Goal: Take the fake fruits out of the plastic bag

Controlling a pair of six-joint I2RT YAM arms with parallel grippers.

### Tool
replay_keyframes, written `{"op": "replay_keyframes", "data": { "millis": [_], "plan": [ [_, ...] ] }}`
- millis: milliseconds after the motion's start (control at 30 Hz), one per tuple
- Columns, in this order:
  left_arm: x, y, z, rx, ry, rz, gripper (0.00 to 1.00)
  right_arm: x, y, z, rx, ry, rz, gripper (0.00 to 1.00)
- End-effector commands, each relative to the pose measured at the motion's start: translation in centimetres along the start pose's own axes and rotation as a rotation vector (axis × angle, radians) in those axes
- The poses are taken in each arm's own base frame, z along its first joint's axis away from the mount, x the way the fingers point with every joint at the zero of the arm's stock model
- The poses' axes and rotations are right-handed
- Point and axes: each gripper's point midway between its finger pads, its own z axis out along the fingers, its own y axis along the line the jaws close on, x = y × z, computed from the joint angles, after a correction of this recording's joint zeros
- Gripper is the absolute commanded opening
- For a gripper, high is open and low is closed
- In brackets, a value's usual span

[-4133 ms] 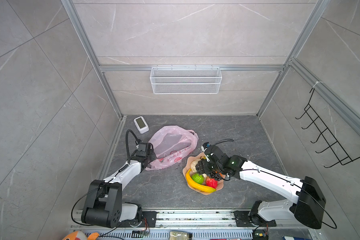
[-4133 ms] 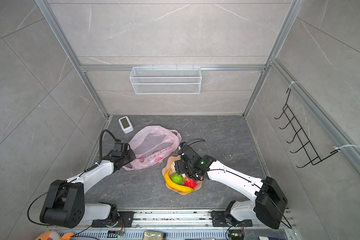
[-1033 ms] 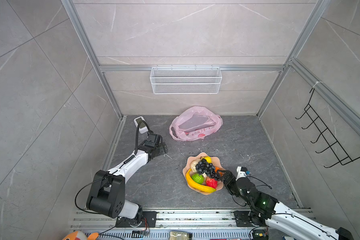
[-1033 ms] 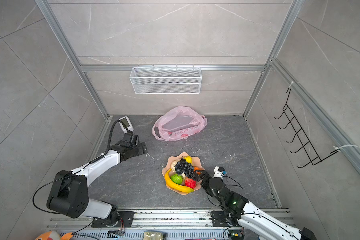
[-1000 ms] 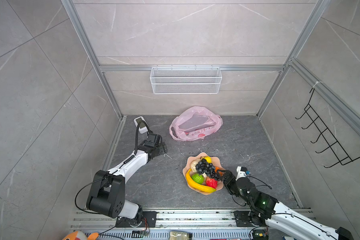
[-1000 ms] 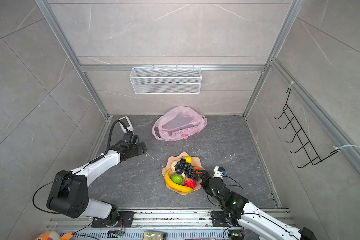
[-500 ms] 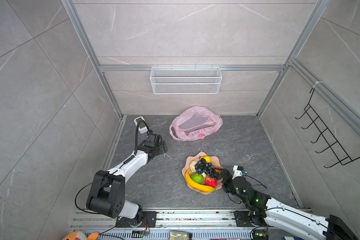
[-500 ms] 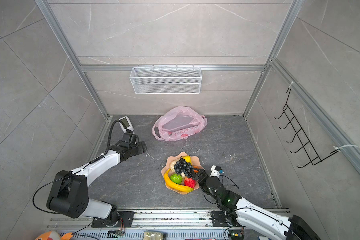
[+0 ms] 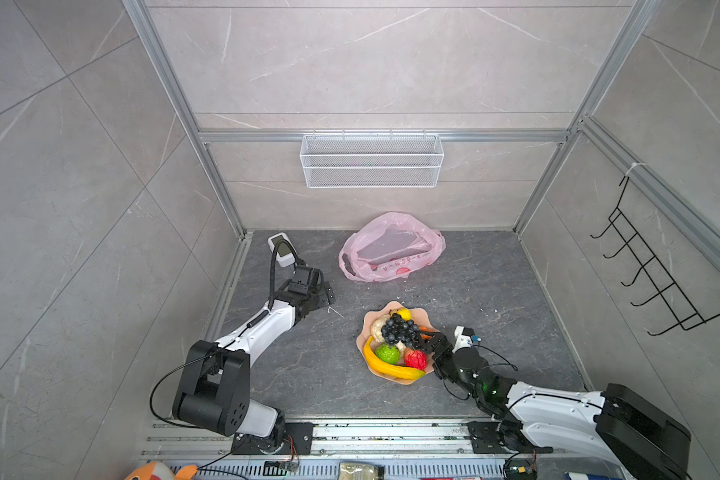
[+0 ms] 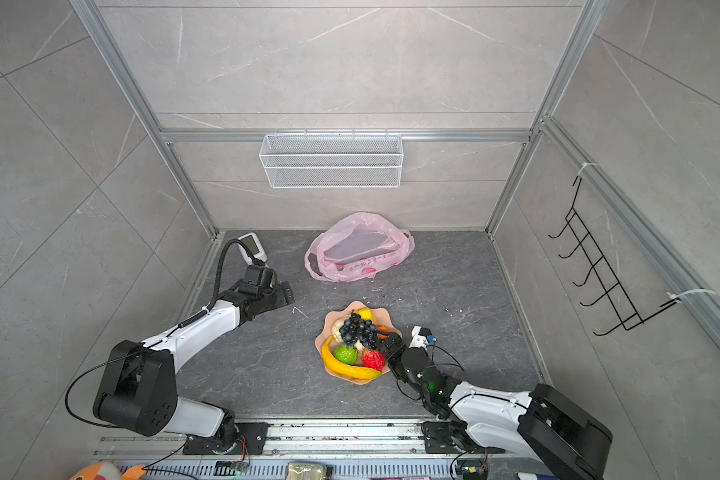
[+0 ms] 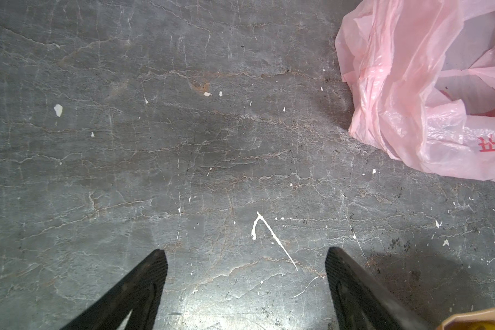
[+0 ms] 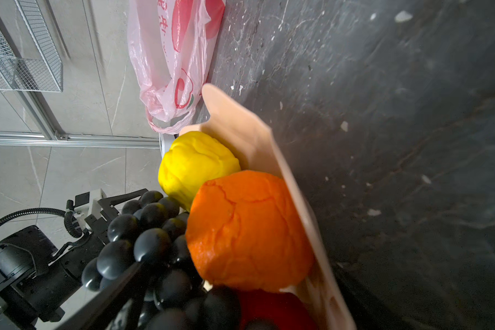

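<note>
- Your left gripper (image 11: 245,254) hangs over bare tabletop (image 9: 495,291); its jaws stand wide apart with nothing between them.
- In a top view it (image 9: 328,298) sits left of centre, near the bag (image 9: 391,249) but clear of it.
- The bag lies slack and crumpled at the back of the tabletop, just below the wire basket (image 9: 371,160) on the wall. Its red printing faces forward, and one loop handle (image 9: 347,266) lies at its left end.
- The fruits are piled on the plate (image 9: 395,379), which stands in front of the bag and apart from it.
- On the plate you see, in both top views:
  - the grapes (image 9: 400,328) on top, at the middle;
  - the banana (image 9: 387,368) curved along the front rim;
  - the green piece (image 9: 387,353) and the red piece (image 9: 415,358) side by side behind the banana;
  - the beige piece (image 9: 377,326) at the left;
  - the yellow piece (image 9: 404,313) at the back.
- The orange piece (image 12: 249,231) rests against the plate's right rim, touching the grapes and the yellow piece.
- Your right gripper (image 9: 431,341) is at the plate's right edge, jaws spread. In the right wrist view one finger (image 12: 120,288) lies across the grapes. You cannot tell from that view where the other finger lies.
- A white device (image 9: 281,249) lies in the back left corner, behind your left arm.
</note>
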Motion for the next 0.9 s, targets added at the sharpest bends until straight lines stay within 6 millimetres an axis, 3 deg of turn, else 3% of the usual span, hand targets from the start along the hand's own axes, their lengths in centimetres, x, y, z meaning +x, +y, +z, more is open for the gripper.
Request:
{"op": "replay_keyframes", "data": {
  "millis": [0,333,567,867],
  "plan": [
    [-0.4,0.3,0.0,-0.006,-0.015,-0.009,0.9,0.4,3.1,0.7,-0.102,0.019,0.021,0.97],
    [-0.4,0.5,-0.1,-0.01,-0.018,-0.01,0.9,1.2,4.4,2.5,-0.101,0.04,-0.022,0.97],
    [-0.5,0.8,-0.3,-0.019,-0.026,-0.009,0.9,1.8,4.2,3.7,-0.079,0.062,-0.004,0.98],
    [-0.4,1.1,-0.1,-0.029,-0.025,-0.01,0.9,1.3,3.8,3.0,-0.077,0.04,-0.002,1.0]
  ]
}}
